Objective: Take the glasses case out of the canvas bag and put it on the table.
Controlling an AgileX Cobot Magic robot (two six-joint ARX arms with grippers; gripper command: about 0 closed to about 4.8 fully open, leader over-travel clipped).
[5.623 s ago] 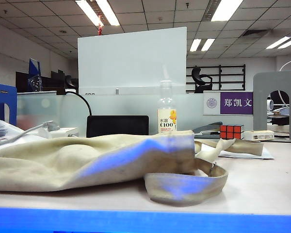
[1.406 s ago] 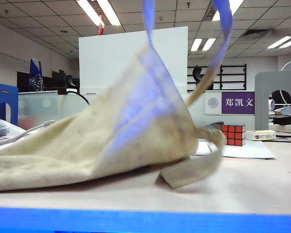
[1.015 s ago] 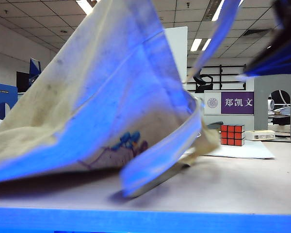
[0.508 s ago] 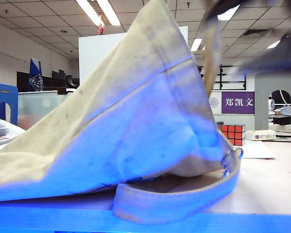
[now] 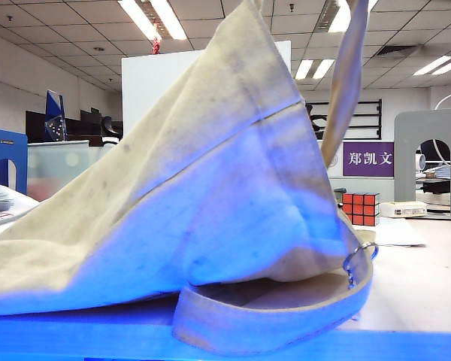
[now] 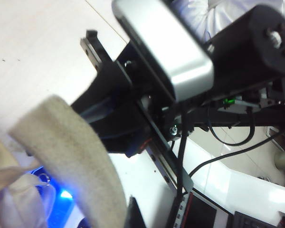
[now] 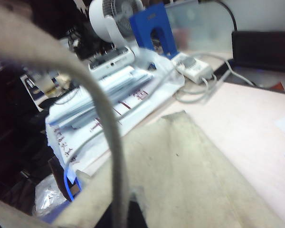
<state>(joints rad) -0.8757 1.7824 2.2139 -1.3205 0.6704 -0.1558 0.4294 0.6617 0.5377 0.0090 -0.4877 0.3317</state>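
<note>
Lifted high since the start, when it lay flat, the canvas bag (image 5: 210,173) now peaks out of the top of the exterior view. Left tool (image 6: 97,57) is clamped shut, with a wide cloth strap (image 6: 80,156) curving just beside it; whether it pinches the strap, I cannot tell. Right tool is closed too, its fingertips visible at the bottom edge of its wrist view, bag cloth (image 7: 190,171) spread below over the worktop (image 7: 256,128). Glasses case is not visible. Bag's lower strap (image 5: 278,320) loops on the worktop, metal ring (image 5: 355,256) at its end, Rubik's cube (image 5: 359,208) behind.
</note>
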